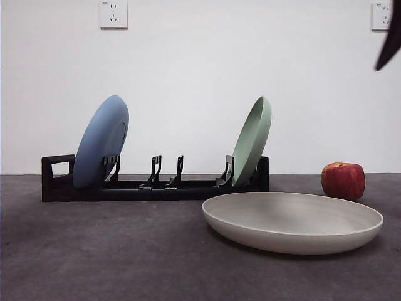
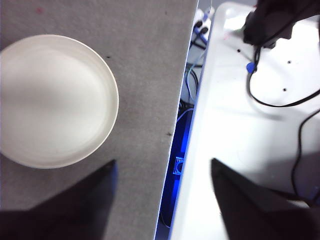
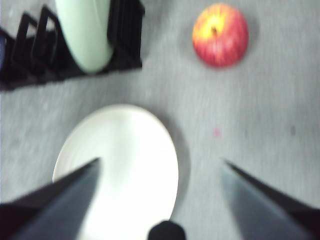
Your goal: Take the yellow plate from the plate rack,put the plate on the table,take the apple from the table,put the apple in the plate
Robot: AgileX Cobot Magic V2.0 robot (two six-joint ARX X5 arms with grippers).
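Your yellow plate [image 1: 292,221] lies flat on the table [image 1: 100,251], in front of the plate rack [image 1: 150,182] and out of it. The apple [image 1: 343,180] sits on the table just behind the plate's rim, apart from it.

Your right gripper [image 3: 160,165] hangs above the table with its jaws spread wide and nothing between them. Below it, the plate [image 3: 120,165] lies under one jaw, and the apple [image 3: 220,35] rests further ahead on bare table, beside the end of the rack [image 3: 65,45] where the green plate [image 3: 85,32] leans.

Your left gripper [image 2: 162,170] is also spread and empty, poised over the table's edge [image 2: 182,95]. The plate [image 2: 52,100] sits off to the side of one jaw, well clear of it.

In the rack, a blue plate [image 1: 100,150] leans near the handle end and the green plate [image 1: 254,141] at the far end.
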